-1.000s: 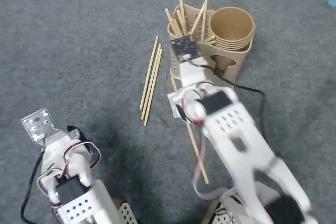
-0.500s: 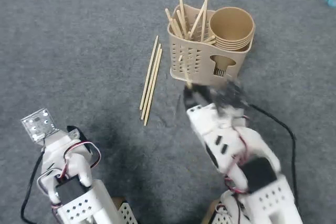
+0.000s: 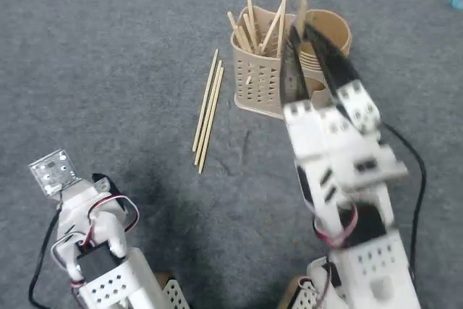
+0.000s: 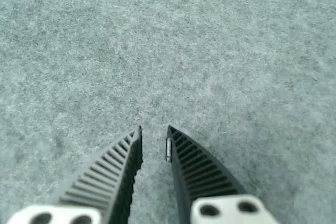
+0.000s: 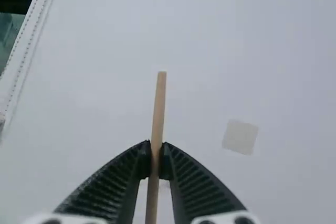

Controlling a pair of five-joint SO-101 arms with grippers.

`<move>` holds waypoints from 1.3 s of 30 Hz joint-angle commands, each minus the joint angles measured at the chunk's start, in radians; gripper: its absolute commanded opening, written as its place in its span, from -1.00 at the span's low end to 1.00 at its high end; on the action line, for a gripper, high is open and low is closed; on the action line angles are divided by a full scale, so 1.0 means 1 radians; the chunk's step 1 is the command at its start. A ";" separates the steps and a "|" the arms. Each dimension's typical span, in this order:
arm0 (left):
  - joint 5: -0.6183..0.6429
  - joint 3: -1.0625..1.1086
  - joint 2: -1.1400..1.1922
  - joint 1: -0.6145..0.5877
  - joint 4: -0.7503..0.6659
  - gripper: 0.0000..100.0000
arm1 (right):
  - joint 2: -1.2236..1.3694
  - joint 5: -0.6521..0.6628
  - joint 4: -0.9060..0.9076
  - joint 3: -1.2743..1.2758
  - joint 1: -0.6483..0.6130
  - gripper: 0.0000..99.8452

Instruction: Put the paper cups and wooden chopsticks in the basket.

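Up high, the right gripper (image 5: 154,153) is clamped on a single wooden chopstick (image 5: 159,103). The stick runs between the two black ribbed fingers and juts out past their tips, pointing at a pale flat surface (image 5: 236,35). In the high view this gripper (image 3: 299,30) lies across the basket (image 3: 257,81), with its fingers aimed at the far edge of the table. The end of the held chopstick (image 3: 302,6) pokes out near where the stick compartment meets the cup compartment. How far above the basket it sits cannot be told.

The basket stands upright on the grey carpet (image 3: 108,70) near the far edge. One compartment holds a bundle of chopsticks (image 3: 249,23) leaning at different angles, some reaching well above the rim. The other holds a nested stack of paper cups (image 3: 331,28), partly hidden by the right arm.

Three loose chopsticks (image 3: 208,106) lie flat on the carpet just beside the basket, close together and nearly parallel.

The left arm (image 3: 90,226) is at the near corner of the table, well apart from the basket and the loose sticks. Its wrist view shows the left gripper (image 4: 154,132) over bare carpet, with the jaws a narrow gap apart and nothing between them
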 commanded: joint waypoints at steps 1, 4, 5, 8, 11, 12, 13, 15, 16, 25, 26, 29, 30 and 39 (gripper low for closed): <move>-0.011 -0.005 -0.018 0.000 0.003 -0.86 | 0.255 0.026 -0.033 -0.281 0.015 -0.98; -0.011 -0.005 -0.018 0.000 0.003 -0.86 | 0.441 0.028 -0.033 -0.457 0.027 -0.98; -0.011 -0.005 -0.018 0.000 0.003 -0.86 | 0.496 0.028 -0.031 -0.508 0.028 -0.98; -0.011 -0.005 -0.018 0.000 0.003 -0.86 | 0.628 0.026 -0.028 -0.606 0.033 -0.98; -0.011 -0.005 -0.018 0.000 0.003 -0.86 | 0.707 0.026 -0.035 -0.612 0.036 -0.98; -0.011 -0.005 -0.018 0.000 0.003 -0.86 | 0.728 0.026 -0.036 -0.612 0.036 -0.98; -0.011 -0.005 -0.018 0.000 0.003 -0.86 | 0.743 0.026 -0.044 -0.609 0.036 -0.98; -0.011 -0.005 -0.018 0.002 0.003 -0.86 | 0.774 0.026 -0.099 -0.595 0.036 -0.98; -0.011 -0.005 -0.018 0.002 0.003 -0.86 | 0.786 0.026 -0.140 -0.582 0.038 -0.98; -0.011 -0.005 -0.018 0.002 0.003 -0.86 | 0.814 0.025 -0.283 -0.451 0.051 -0.94; -0.011 -0.005 -0.018 0.002 0.003 -0.86 | 0.803 0.003 -0.283 -0.433 0.053 -0.89; -0.011 -0.005 -0.018 0.002 0.003 -0.86 | 0.760 -0.118 -0.272 -0.384 0.077 -0.73; -0.011 -0.005 -0.018 0.002 0.003 -0.86 | 0.745 -0.152 -0.246 -0.381 0.085 -0.73; -0.011 -0.005 -0.018 0.002 0.003 -0.86 | 0.542 -0.313 0.228 -0.542 0.124 -0.73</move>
